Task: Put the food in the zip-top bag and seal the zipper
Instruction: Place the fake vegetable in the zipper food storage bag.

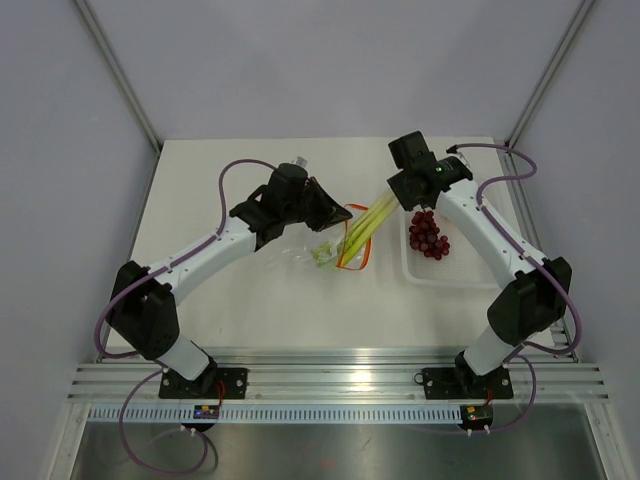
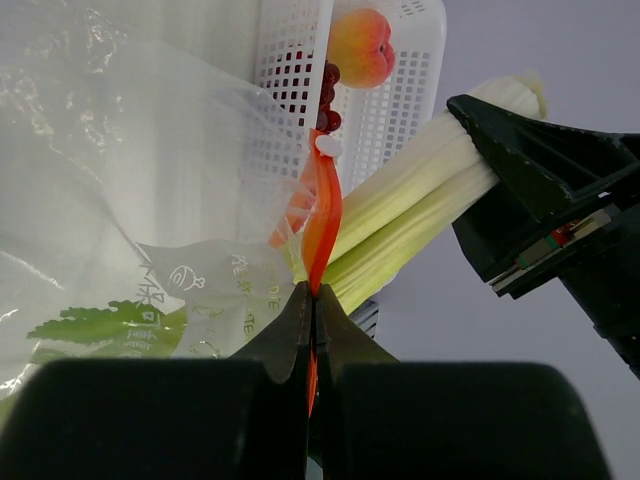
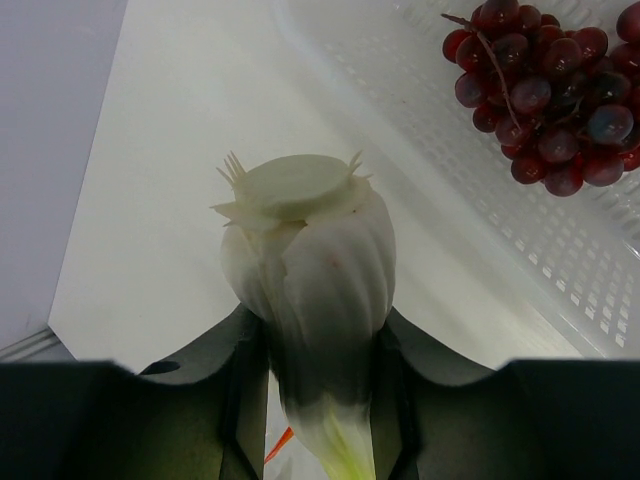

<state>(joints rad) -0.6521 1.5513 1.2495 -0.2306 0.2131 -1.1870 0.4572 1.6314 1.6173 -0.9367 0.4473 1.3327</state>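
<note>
My left gripper is shut on the orange-red zipper and holds the clear zip-top bag up by its mouth edge. My right gripper is shut on the white root end of the pale-green vegetable stalks. The stalks slant down into the bag mouth, and their leafy tips show inside the bag. The dark red grapes lie in the white tray. The peach-like fruit also lies in the tray, hidden in the top view.
The perforated white tray stands right of the bag, under my right arm. The white tabletop is walled by grey panels at the back and sides. An aluminium rail runs along the near edge.
</note>
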